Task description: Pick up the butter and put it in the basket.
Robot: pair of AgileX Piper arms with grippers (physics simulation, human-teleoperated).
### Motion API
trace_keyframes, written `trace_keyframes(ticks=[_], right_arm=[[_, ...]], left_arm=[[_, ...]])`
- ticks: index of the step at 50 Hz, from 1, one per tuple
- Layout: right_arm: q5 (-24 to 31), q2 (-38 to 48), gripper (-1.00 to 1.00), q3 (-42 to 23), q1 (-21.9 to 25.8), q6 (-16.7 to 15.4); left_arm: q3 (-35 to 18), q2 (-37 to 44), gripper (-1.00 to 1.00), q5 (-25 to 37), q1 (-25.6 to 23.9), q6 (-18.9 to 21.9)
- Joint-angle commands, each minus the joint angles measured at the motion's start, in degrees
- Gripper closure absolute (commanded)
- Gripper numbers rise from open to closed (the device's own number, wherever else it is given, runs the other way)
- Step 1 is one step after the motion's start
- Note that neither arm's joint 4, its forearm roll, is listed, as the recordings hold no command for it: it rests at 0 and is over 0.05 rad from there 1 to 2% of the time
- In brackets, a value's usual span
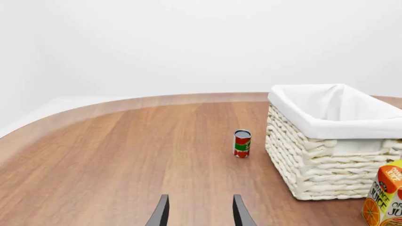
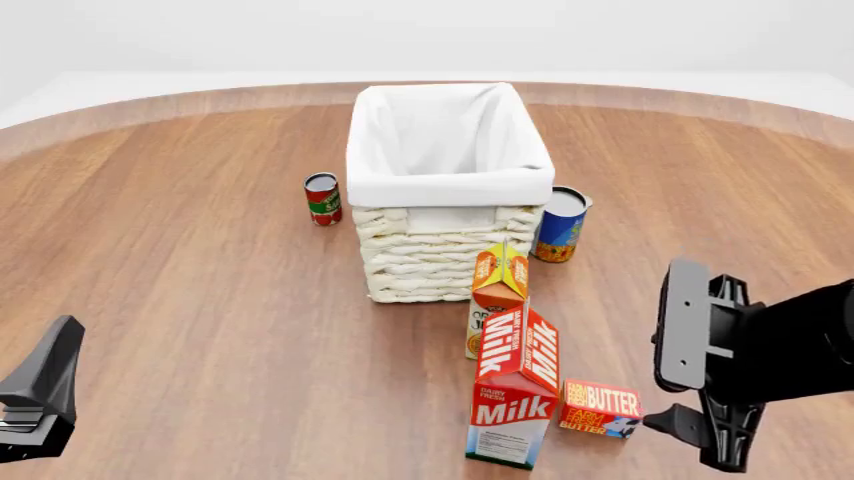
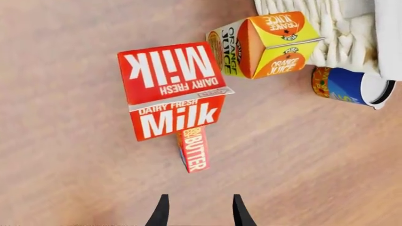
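The butter (image 2: 601, 407) (image 3: 193, 149), a small orange-red box, lies flat on the table just right of the tall Milk carton (image 2: 514, 395) (image 3: 172, 89). My right gripper (image 2: 663, 383) (image 3: 199, 212) hovers a little right of the butter, open, with nothing between its fingers; in the right wrist view the butter lies just ahead of the fingertips. The cream woven basket (image 2: 441, 255) (image 1: 314, 160) (image 3: 326, 19) with a white liner stands at the table's middle, beyond the cartons. My left gripper (image 2: 40, 395) (image 1: 199, 214) sits at the near left, open and empty, far from the butter.
An orange juice carton (image 2: 497, 285) (image 3: 264, 44) (image 1: 384, 197) stands between the Milk carton and the basket. A red can (image 2: 322, 198) (image 1: 242, 143) stands left of the basket, a blue can (image 2: 562, 224) (image 3: 351, 87) to its right. Bare wooden table (image 2: 174, 300) stretches on the left.
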Motion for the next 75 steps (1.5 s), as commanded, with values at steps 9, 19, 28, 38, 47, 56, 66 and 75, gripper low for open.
trace_keyframes(ticks=[9, 19, 28, 38, 47, 56, 66, 75], right_arm=[[-1.68, 1.65, -1.0, 0.27, -1.35, -4.53], [-3.01, 2.87, -1.0, 0.34, -1.66, -6.08], [-3.77, 3.24, -1.0, 0.81, -1.58, -6.58], [-6.15, 4.91, -1.0, 1.29, -0.29, -5.78], [-7.84, 6.25, -1.0, 1.64, 0.22, -5.34], [-8.82, 6.43, -1.0, 2.92, 0.81, -4.55], [-9.92, 7.11, -1.0, 3.66, 1.13, -4.1], [-10.16, 7.25, -1.0, 3.82, 0.78, -4.18]], left_arm=[[0.0, 0.0, -1.0, 0.0, 0.0, 0.0], [0.0, 0.0, -1.0, 0.0, 0.0, 0.0], [0.0, 0.0, -1.0, 0.0, 0.0, 0.0], [0.0, 0.0, -1.0, 0.0, 0.0, 0.0], [0.0, 0.0, -1.0, 0.0, 0.0, 0.0], [0.0, 0.0, -1.0, 0.0, 0.0, 0.0], [0.0, 0.0, -1.0, 0.0, 0.0, 0.0], [0.0, 0.0, -1.0, 0.0, 0.0, 0.0]])
